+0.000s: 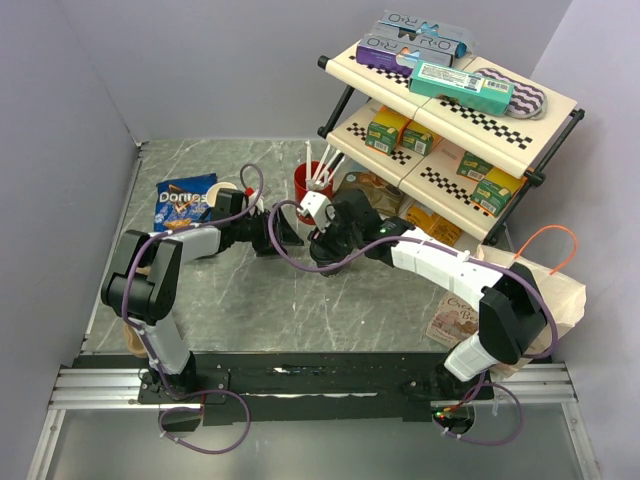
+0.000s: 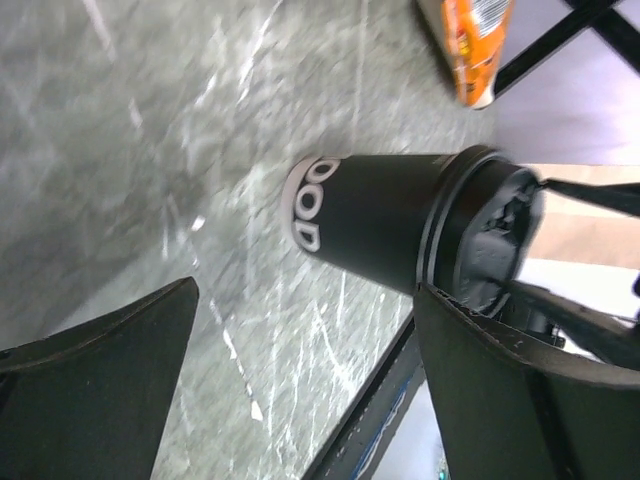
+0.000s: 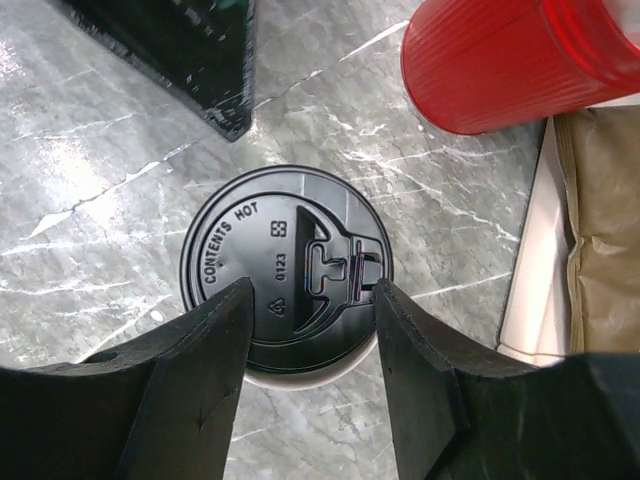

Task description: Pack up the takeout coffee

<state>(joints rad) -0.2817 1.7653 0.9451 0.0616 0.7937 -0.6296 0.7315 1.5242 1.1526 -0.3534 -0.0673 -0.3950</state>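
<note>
The takeout coffee (image 3: pixel 285 255) stands upright on the marble table with its black lid (image 2: pixel 480 230) on. In the top view it is hidden under my right gripper (image 1: pixel 325 245). The right gripper (image 3: pixel 312 290) slants down over the lid. Its jaws are part open with nothing between them, and its fingertips (image 3: pixel 235 310) are at the lid's top. I cannot tell whether they touch it. The cup's dark sleeve (image 2: pixel 370 225) shows in the left wrist view. My left gripper (image 2: pixel 305 300) slants downward just left of the cup, wide open and empty, a little short of it.
A red cup with white straws (image 1: pixel 310 185) stands just behind the coffee. A Doritos bag (image 1: pixel 185 200) lies far left. A two-level shelf (image 1: pixel 450 110) of boxes fills the back right. A brown paper bag (image 1: pixel 555 290) is at the right and an orange packet (image 2: pixel 470 50) lies beyond the cup.
</note>
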